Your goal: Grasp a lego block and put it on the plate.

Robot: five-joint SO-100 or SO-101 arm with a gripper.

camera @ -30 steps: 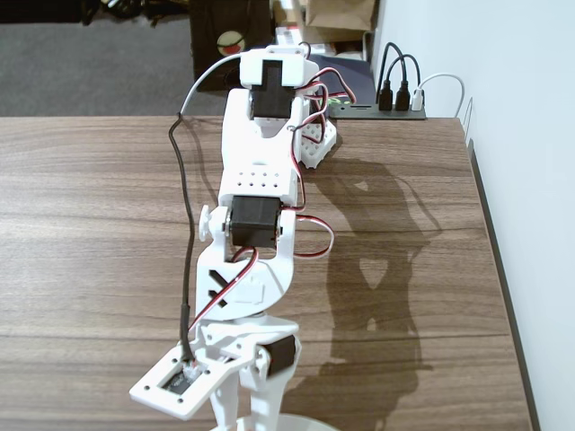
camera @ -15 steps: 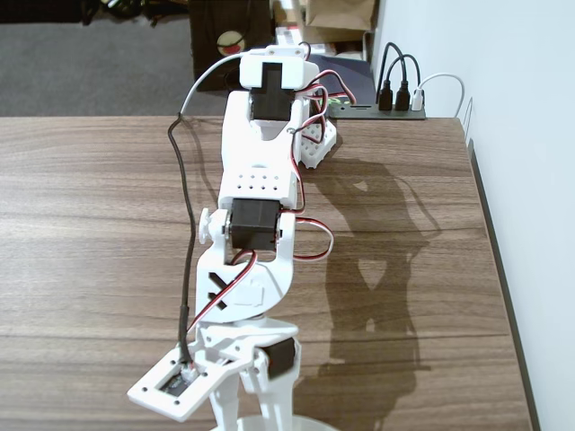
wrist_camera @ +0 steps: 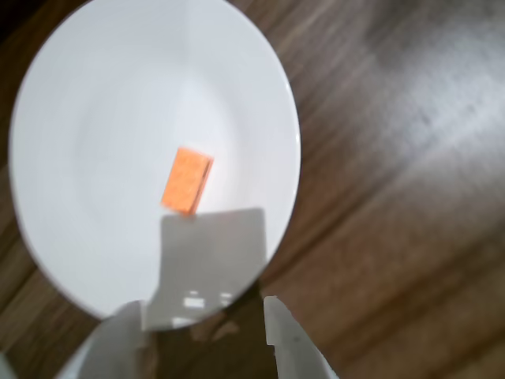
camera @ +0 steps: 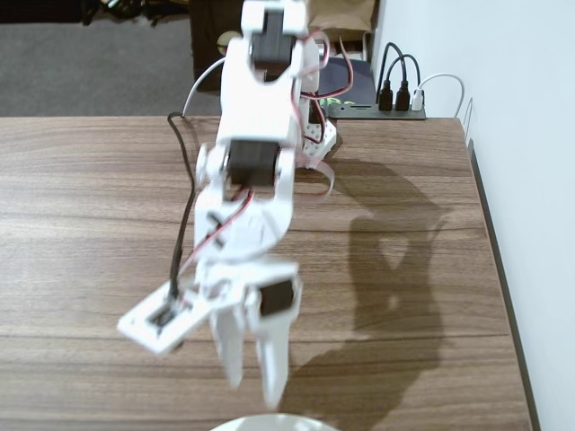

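Observation:
In the wrist view the orange lego block (wrist_camera: pixel 188 180) lies flat inside the white plate (wrist_camera: pixel 95 95), a little right of its middle. My gripper (wrist_camera: pixel 207 312) is open and empty, its two white fingers (wrist_camera: pixel 290 335) spread at the bottom edge above the plate's near rim, apart from the brick. In the fixed view the white arm reaches toward the camera with the gripper (camera: pixel 254 386) hanging over the table's front, just above a sliver of the plate (camera: pixel 269 422) at the bottom edge. The brick is out of sight there.
The wooden table (camera: pixel 81 206) ends at a white wall on the right. A black power strip with plugs (camera: pixel 395 103) sits at the back right. A black cable (camera: pixel 184 215) runs along the arm's left side.

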